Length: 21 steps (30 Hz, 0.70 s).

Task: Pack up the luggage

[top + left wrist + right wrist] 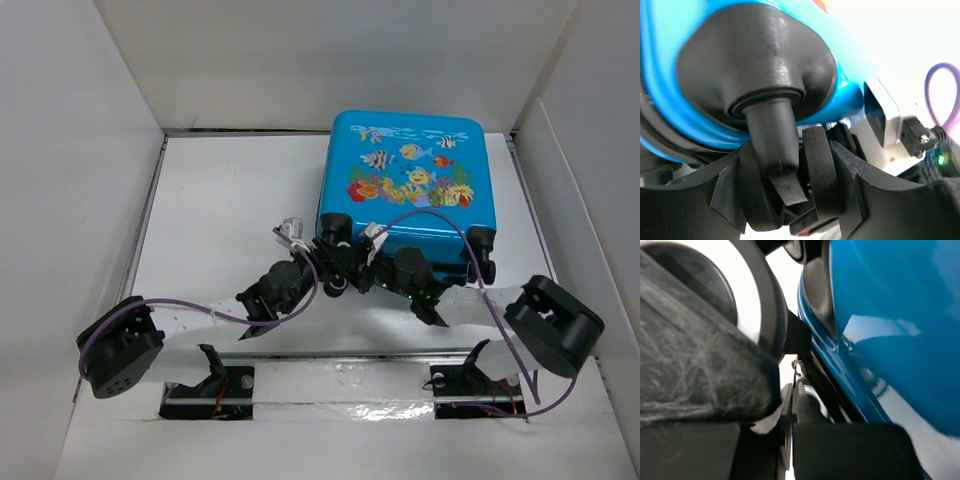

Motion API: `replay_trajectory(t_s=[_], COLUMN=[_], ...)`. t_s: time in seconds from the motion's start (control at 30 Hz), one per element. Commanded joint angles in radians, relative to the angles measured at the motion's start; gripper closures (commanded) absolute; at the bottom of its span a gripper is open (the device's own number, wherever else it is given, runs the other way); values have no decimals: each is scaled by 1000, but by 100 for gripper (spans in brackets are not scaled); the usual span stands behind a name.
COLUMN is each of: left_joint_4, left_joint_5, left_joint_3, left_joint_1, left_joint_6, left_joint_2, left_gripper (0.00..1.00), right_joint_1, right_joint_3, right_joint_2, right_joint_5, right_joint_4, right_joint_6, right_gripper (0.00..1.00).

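Note:
The luggage (pixel 405 180) is a bright-blue hard-shell case with a fish and coral print, lying shut and flat at the back right of the table. Both grippers are at its near-left corner. My left gripper (pixel 330 248) (pixel 790 185) is shut on the black twin wheel (pixel 821 165) there, one finger on each outer side; the wheel housing (pixel 755 65) fills the view above. My right gripper (pixel 352 278) (pixel 794 390) is shut just beside it at the luggage's edge (pixel 890 315), and the thin zipper pull (pixel 798 369) runs down between its fingertips.
White walls (pixel 80 150) box in the white table (pixel 230 200) on the left, back and right. The luggage's other near wheel (pixel 482 240) sticks out toward the right arm (pixel 550 325). The right arm's purple cable loops over the luggage's near edge.

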Motion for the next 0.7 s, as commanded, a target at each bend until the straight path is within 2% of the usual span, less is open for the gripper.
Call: replay_trajectory(t_s=[0.0, 0.03, 0.13, 0.2, 0.23, 0.3, 0.33, 0.37, 0.4, 0.43, 0.53, 0.6, 0.67], left_joint_4=[422, 449, 456, 428, 363, 335, 284, 279, 279, 291, 327, 379, 410], left_joint_5=[378, 371, 328, 279, 262, 251, 237, 225, 201, 199, 258, 356, 396], left_joint_3=[57, 38, -28, -51, -55, -66, -71, -81, -110, -117, -78, -23, 12], left_joint_1=[-131, -131, -142, -142, -142, -142, -142, -142, -142, -142, -142, -142, -142], left_joint_6=[21, 16, 1, 13, 17, 49, 56, 53, 39, 33, 17, 14, 2], left_joint_2=[-27, -38, -84, -111, -127, -156, -170, -180, -202, -205, -159, -86, -49], left_gripper=[100, 100, 100, 100, 100, 99, 94, 93, 93, 97, 100, 100, 100], right_joint_1=[132, 132, 141, 141, 141, 141, 141, 141, 141, 141, 91, 80, 106], right_joint_3=[143, 153, 167, 141, 122, 99, 92, 79, 43, 21, -4, 21, 80], right_joint_2=[164, 189, 255, 254, 240, 156, 122, 52, 19, -13, -98, -84, -46], right_joint_5=[-132, -138, -115, -91, -43, 9, 76, 101, 126, 177, 164, 131, 92], right_joint_4=[338, 439, 573, 596, 572, 433, 300, 249, 218, 175, 101, 70, 47], right_joint_6=[174, 202, 311, 346, 348, 288, 268, 248, 227, 223, 202, 184, 167], right_gripper=[100, 100, 100, 100, 100, 100, 100, 100, 100, 100, 100, 100, 100])
